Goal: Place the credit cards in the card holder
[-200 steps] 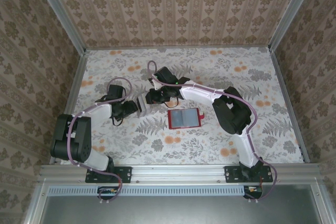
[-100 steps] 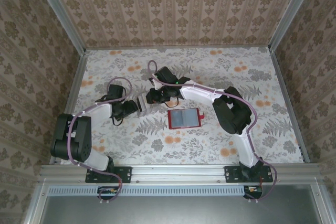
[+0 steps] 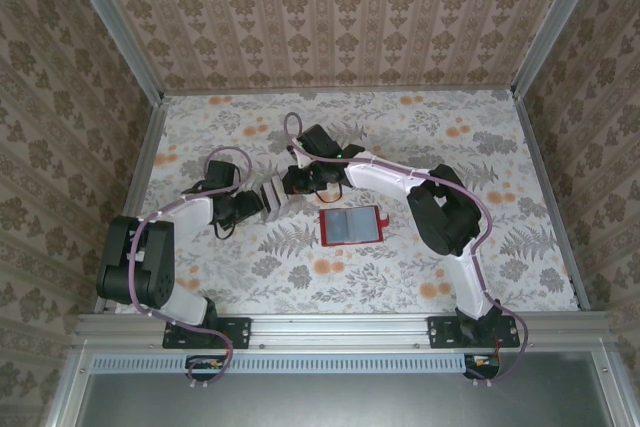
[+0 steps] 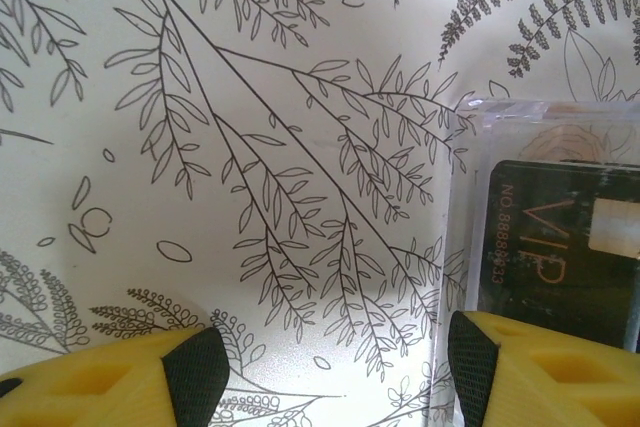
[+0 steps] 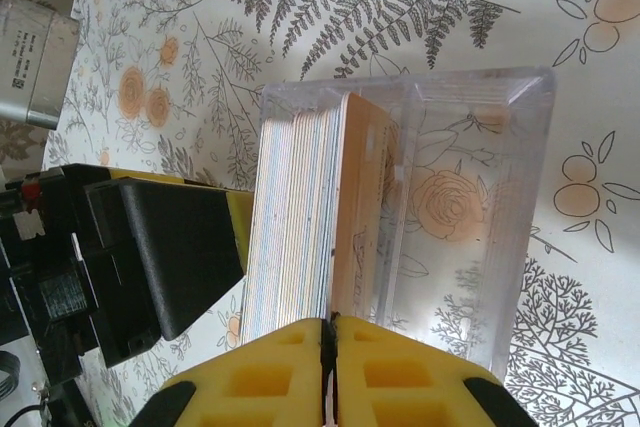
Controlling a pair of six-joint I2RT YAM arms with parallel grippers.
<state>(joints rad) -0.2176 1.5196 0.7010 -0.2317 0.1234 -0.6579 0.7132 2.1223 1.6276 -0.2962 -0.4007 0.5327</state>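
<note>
The credit cards [image 5: 300, 217] stand on edge as a stack inside a clear plastic box [image 5: 470, 197] on the floral table. My right gripper [image 5: 329, 332] is shut, its yellow tips pinching a card edge at the near end of the stack, beside a tan card. In the left wrist view a black VIP card [image 4: 560, 247] faces out through the box wall [image 4: 460, 197]. My left gripper [image 4: 338, 367] is open, its right finger against that box. The red card holder [image 3: 352, 226] lies open, grey-blue pockets up, to the right of both grippers [image 3: 292, 184].
The left gripper's black finger [image 5: 165, 257] stands close against the left side of the box. Patterned walls close the table [image 3: 450, 147] in on three sides. The right arm's elbow [image 3: 440, 212] sits just right of the card holder.
The right gripper has shifted slightly to the right and away. The left arm and the card holder have hardly moved.
</note>
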